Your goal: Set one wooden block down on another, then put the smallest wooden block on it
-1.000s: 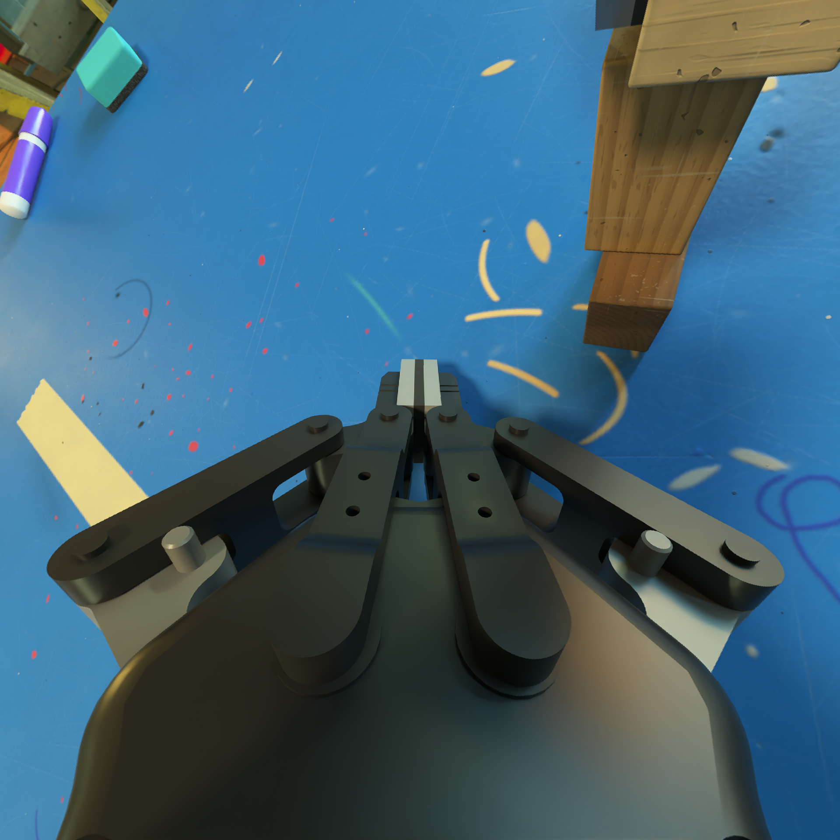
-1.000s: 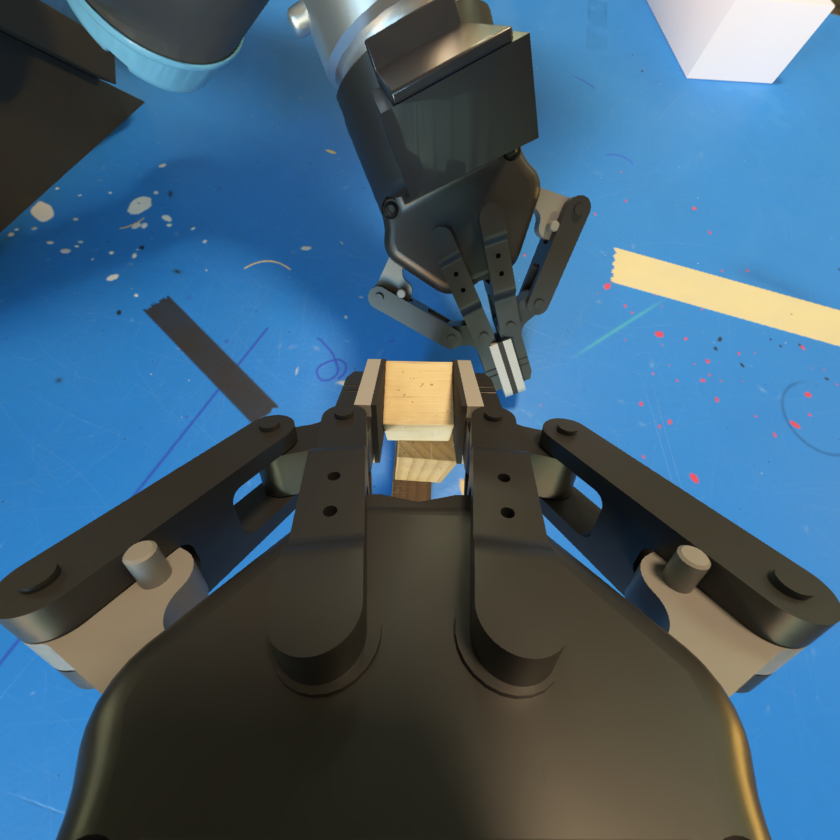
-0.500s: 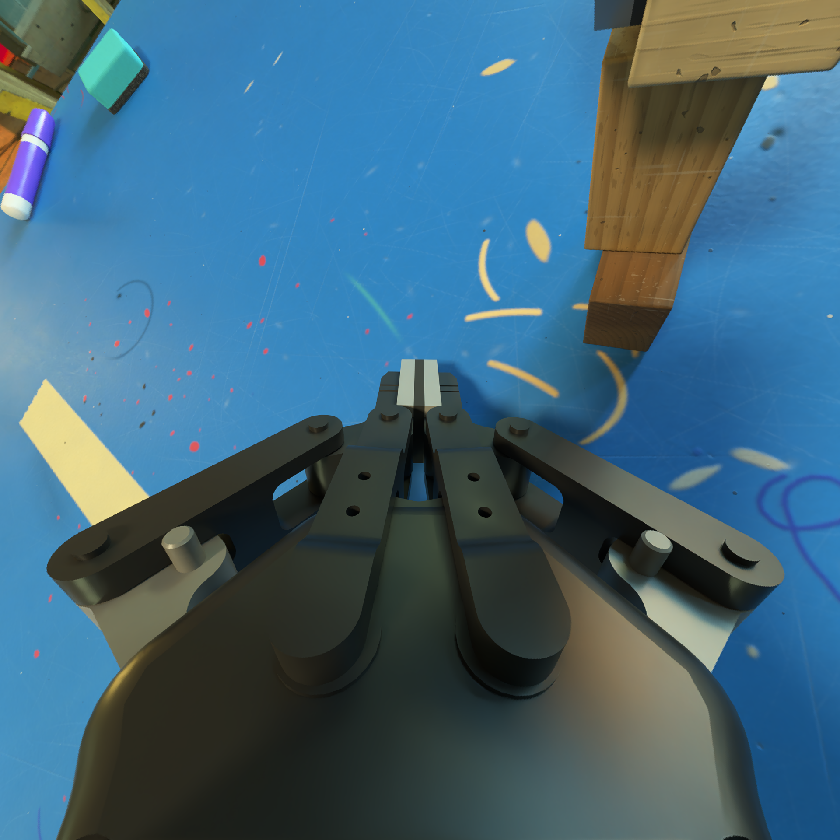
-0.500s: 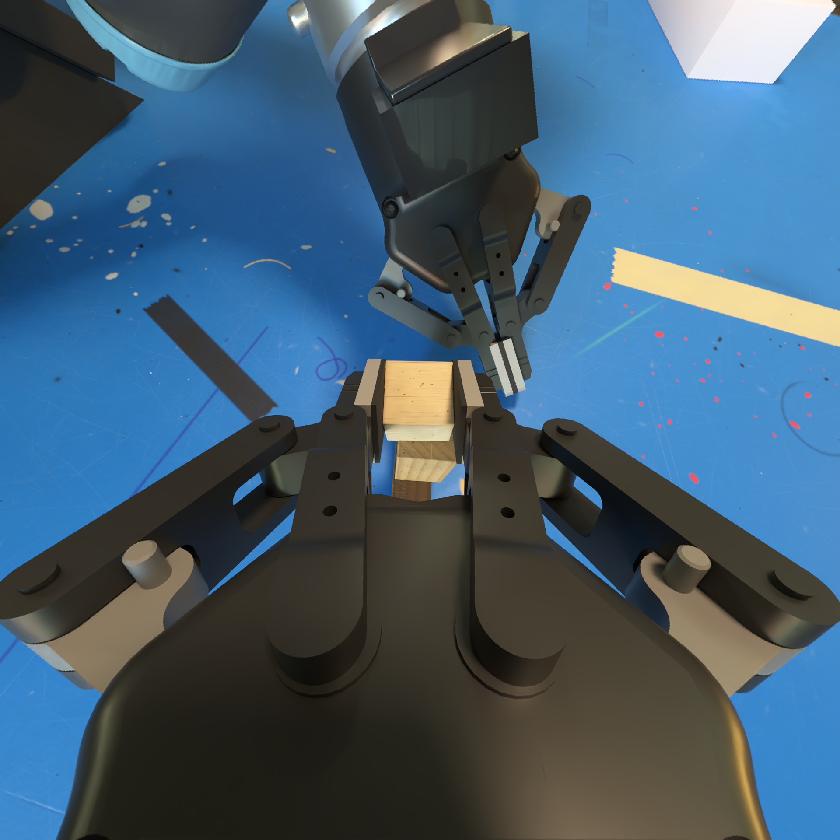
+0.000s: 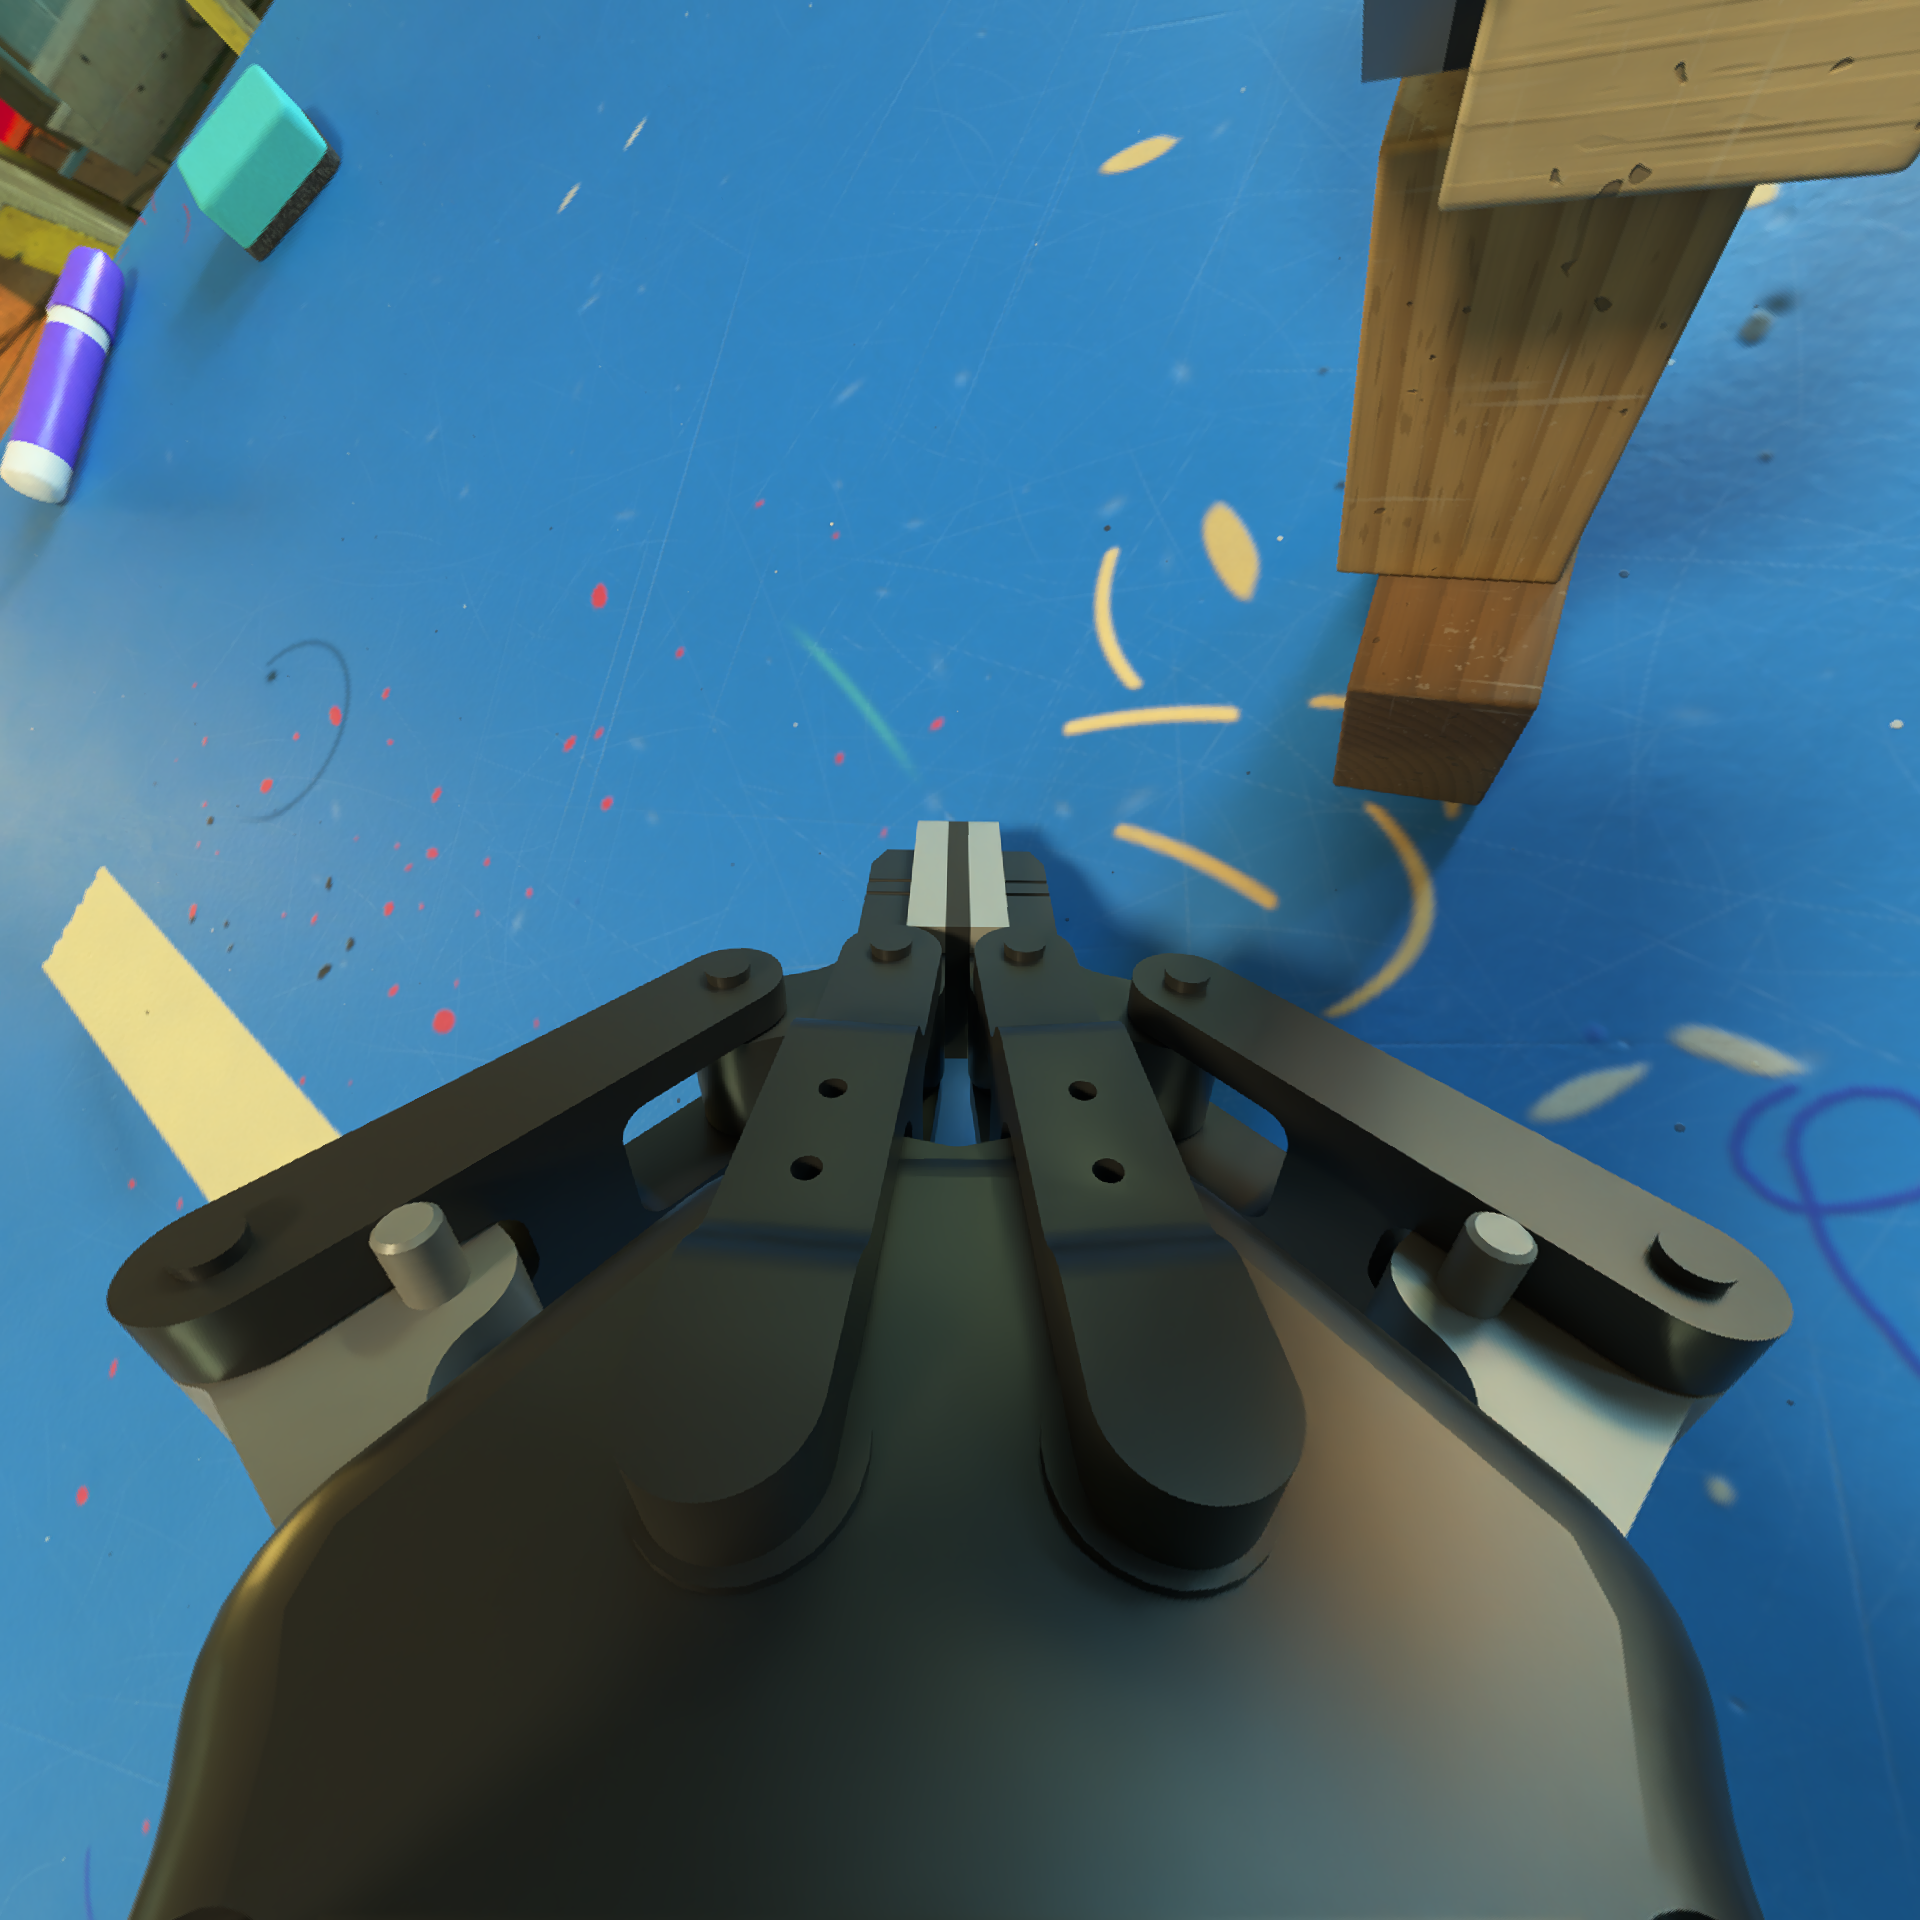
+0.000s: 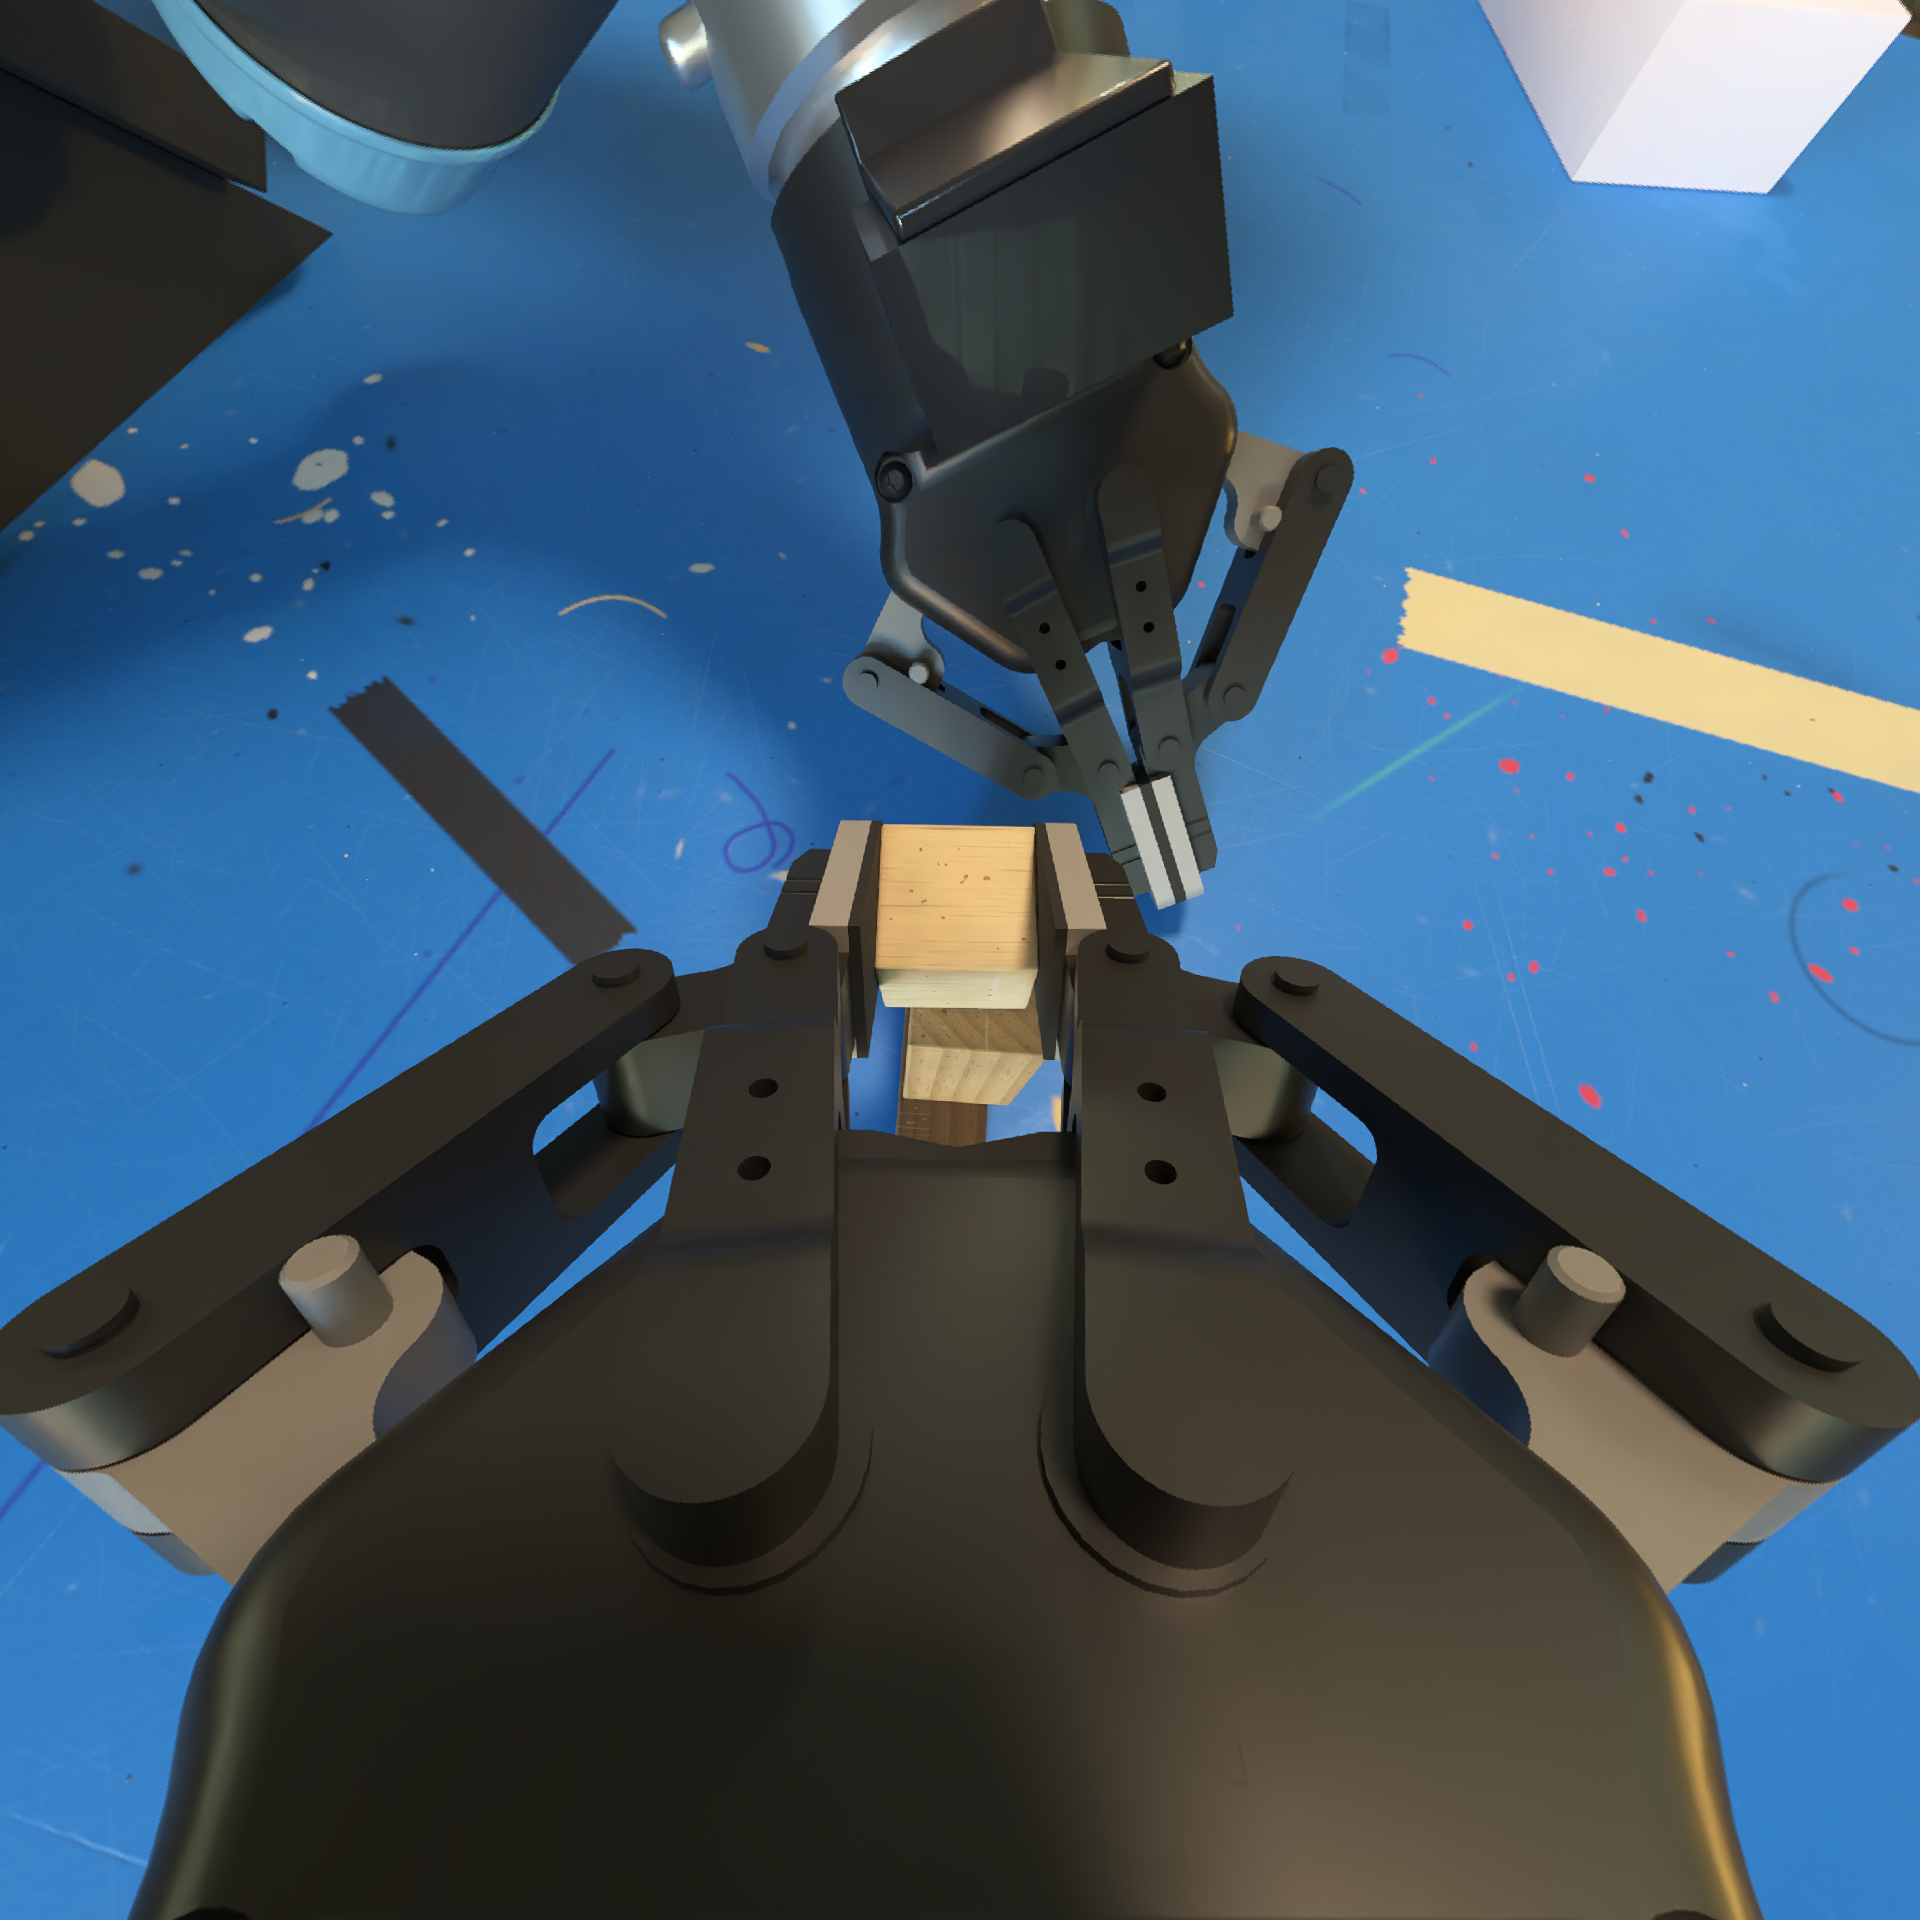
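Three wooden blocks stand as a stack on the blue table. In the left wrist view a dark brown block (image 5: 1439,686) is at the bottom, a mid-brown block (image 5: 1507,364) stands on it, and a pale block (image 5: 1683,94) is on top. My right gripper (image 6: 956,894) is shut on the pale block (image 6: 956,899), with the mid-brown block (image 6: 966,1060) and the dark block (image 6: 935,1122) showing below it. My left gripper (image 5: 956,873) is shut and empty, low over the table beside the stack; it also shows in the right wrist view (image 6: 1164,852).
A teal block (image 5: 255,156) and a purple glue stick (image 5: 68,374) lie at the far left table edge. A yellow tape strip (image 5: 177,1039) and a black tape strip (image 6: 478,821) are stuck to the table. A white box (image 6: 1683,83) stands far off.
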Action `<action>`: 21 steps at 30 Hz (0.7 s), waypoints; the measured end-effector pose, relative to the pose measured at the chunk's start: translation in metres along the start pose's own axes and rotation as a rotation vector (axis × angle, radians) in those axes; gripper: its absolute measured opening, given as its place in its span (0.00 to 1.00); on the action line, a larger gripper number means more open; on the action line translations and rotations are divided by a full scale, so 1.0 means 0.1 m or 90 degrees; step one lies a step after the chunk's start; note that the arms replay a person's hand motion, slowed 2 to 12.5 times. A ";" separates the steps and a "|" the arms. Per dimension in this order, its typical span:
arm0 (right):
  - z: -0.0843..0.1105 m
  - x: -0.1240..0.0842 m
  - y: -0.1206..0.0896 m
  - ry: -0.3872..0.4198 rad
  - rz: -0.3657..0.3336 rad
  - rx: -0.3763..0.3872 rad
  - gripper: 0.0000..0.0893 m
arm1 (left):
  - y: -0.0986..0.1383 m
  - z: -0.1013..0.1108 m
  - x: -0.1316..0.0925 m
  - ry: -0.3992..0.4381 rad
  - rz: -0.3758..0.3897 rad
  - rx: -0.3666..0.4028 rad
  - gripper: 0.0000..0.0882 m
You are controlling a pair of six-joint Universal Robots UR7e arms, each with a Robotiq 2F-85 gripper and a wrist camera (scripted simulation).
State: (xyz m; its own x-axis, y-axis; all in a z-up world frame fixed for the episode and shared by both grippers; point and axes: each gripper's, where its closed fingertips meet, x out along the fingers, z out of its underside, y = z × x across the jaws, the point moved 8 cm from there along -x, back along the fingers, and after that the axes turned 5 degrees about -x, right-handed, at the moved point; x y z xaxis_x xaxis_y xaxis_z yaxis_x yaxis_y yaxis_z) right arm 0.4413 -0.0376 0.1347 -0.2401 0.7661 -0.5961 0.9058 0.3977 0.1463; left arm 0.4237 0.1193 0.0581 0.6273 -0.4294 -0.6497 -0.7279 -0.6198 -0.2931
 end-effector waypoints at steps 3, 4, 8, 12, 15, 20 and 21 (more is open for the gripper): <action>0.00 0.00 0.00 0.000 0.000 0.001 0.28 | 0.00 0.00 0.00 0.000 0.000 0.000 0.00; 0.00 0.00 0.00 0.000 0.000 0.001 0.28 | 0.00 0.00 0.00 0.000 0.000 0.000 0.00; 0.00 0.00 0.00 0.000 0.001 0.000 0.28 | 0.00 0.00 0.00 0.000 0.000 0.000 0.00; 0.00 0.01 0.00 -0.001 0.003 -0.003 0.28 | 0.00 0.00 0.00 0.000 0.000 0.000 0.00; 0.00 0.01 0.00 -0.002 0.004 -0.005 0.28 | 0.00 0.00 0.00 0.000 0.000 0.000 0.00; 0.00 0.01 0.00 -0.003 0.008 -0.008 0.28 | 0.00 0.00 0.00 0.000 0.000 0.000 0.00; 0.00 0.01 0.00 -0.003 0.008 -0.008 0.28 | 0.00 0.00 0.00 0.000 0.000 0.000 0.00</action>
State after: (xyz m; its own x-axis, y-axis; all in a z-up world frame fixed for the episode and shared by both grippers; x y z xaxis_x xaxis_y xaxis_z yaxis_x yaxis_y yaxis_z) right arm 0.4410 -0.0371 0.1346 -0.2264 0.7689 -0.5979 0.9045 0.3938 0.1639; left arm 0.4238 0.1192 0.0580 0.6276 -0.4292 -0.6496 -0.7278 -0.6196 -0.2938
